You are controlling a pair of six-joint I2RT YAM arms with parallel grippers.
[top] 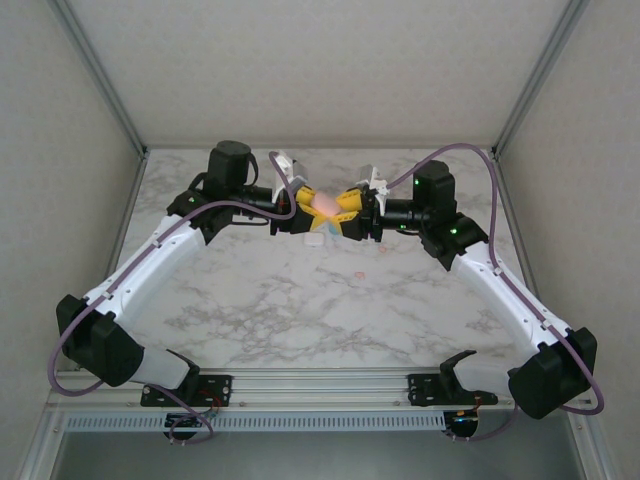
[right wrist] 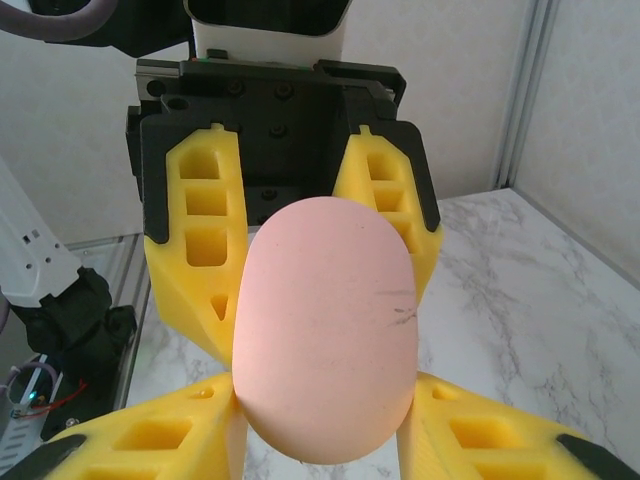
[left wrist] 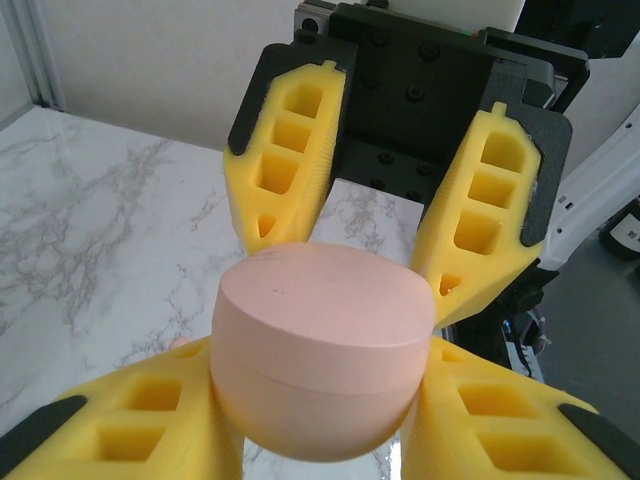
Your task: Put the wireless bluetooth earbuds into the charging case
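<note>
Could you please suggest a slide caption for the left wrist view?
One closed pink charging case held between left claw and right claw above the marble table.

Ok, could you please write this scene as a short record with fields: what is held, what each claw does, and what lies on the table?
held thing: pink case, lid closed, raised above the table
left claw: fingers pressed on both sides of the case
right claw: fingers flank the case from the opposite side; whether it grips is unclear
on table: whitish piece below the claws; tiny pinkish piece nearer the arm bases
case contents: cannot tell
</note>
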